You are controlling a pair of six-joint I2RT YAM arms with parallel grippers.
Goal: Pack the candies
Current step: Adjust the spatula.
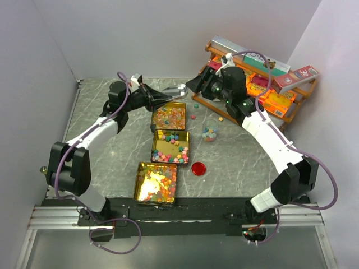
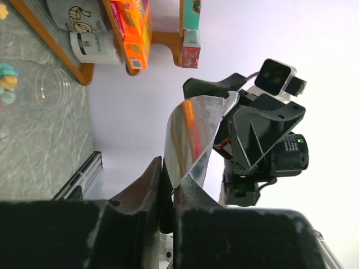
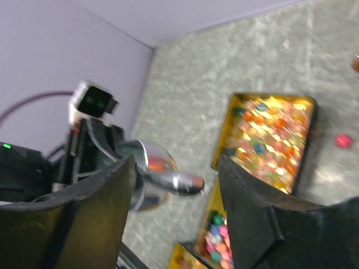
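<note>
The small mixed-colour candies [image 1: 170, 147] lie in three gold rectangular metal tins [image 1: 188, 147] lined up on the grey marbled worktop [image 1: 235, 168]. A few more sit in a clear round jar [image 1: 210, 134], and several are loose near it. The left jaws pinch a shiny metal scoop [image 2: 188, 140] by the far tin; the right jaws stand spread and empty, facing the scoop.

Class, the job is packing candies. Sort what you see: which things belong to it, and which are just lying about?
In the job: small mixed-colour loose candies; three gold rectangular metal tins; clear round jar; shiny silver metal scoop, pinched in the left gripper.
Lying about: red round lid; wooden shelf; orange and pink cardboard boxes.
</note>
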